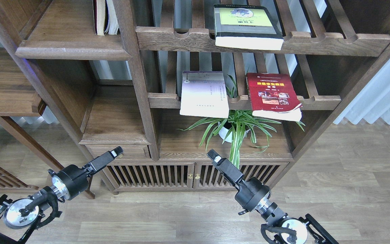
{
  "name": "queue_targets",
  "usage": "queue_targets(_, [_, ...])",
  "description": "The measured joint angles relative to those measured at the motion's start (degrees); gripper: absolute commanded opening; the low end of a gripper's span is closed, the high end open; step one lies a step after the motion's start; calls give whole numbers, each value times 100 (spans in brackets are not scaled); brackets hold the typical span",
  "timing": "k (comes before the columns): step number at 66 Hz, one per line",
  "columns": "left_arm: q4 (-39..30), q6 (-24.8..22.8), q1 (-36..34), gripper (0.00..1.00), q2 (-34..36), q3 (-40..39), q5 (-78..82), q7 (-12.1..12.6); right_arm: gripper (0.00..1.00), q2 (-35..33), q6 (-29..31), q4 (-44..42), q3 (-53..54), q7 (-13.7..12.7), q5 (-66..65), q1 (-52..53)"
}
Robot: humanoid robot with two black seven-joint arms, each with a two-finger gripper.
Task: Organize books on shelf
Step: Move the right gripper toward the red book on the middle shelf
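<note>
Nearest you, left hand (116, 151) and right hand (212, 155) hang low before the cabinet, holding nothing; fingers too dark to tell apart. Beyond: lavender book (204, 95) and red book (273, 96) flat on the lower slats. Farther: yellow-green book (244, 25) on the upper slats. Shelf (69, 44) upper left.

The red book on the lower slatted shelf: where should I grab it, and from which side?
Probably the front edge. The red book lies flat on the slatted shelf with its page edge overhanging the front rail toward you, above the plant. Come straight in from the front with the right gripper, one finger over the cover and one under the overhang.
</note>
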Motion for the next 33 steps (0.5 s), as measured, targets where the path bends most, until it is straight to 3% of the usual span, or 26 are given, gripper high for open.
queue_targets(33, [8, 0, 313, 100, 15, -22, -238, -5, 99, 0, 0, 126, -224, -36, 342, 75])
